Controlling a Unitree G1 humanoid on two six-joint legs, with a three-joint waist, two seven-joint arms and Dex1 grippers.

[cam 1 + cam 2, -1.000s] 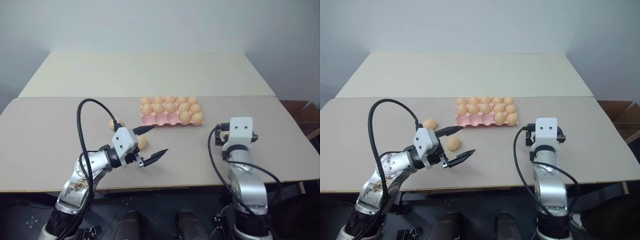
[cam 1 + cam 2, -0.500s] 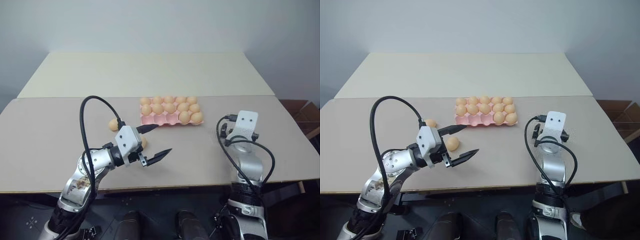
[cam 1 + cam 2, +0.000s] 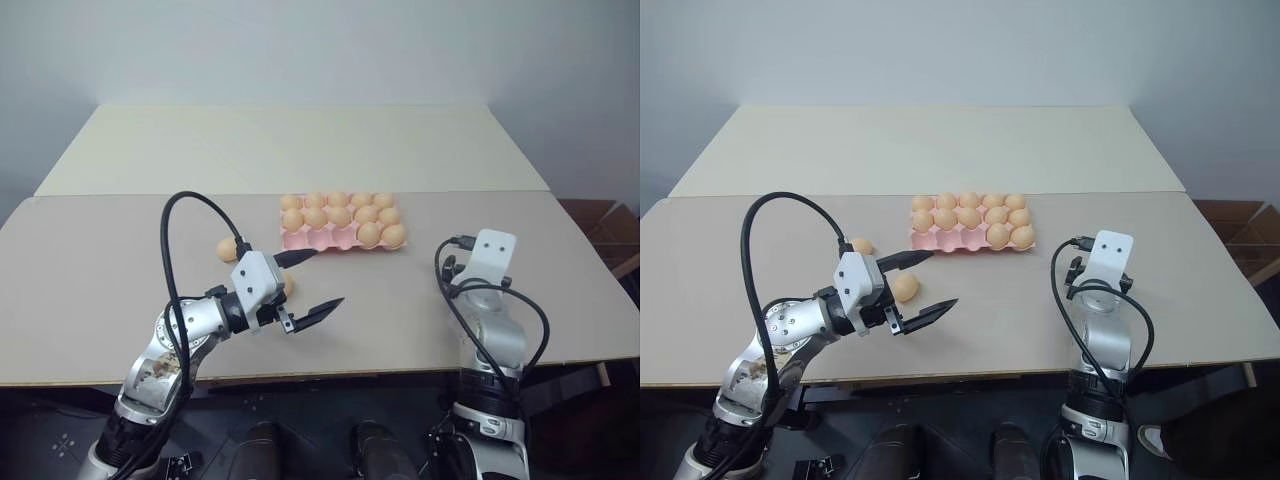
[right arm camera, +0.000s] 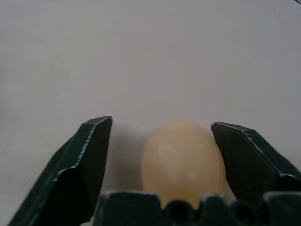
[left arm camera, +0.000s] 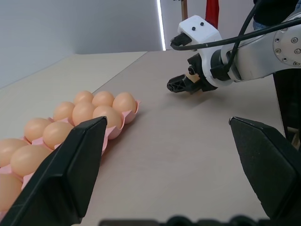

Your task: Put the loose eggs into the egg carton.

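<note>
One loose egg (image 4: 182, 162) on surface sits btwn right gripper (image 4: 164, 160) fingers, long axis along gripper, jaws apart, not clamped. Egg carton (image 3: 300, 239) well to its left. Left gripper (image 3: 312, 284) wide open, empty.

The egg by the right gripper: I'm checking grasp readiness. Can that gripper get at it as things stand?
Probably yes. The egg lies on the table between the right gripper's fingers, with a clear gap only on the left and nothing in the way.
</note>
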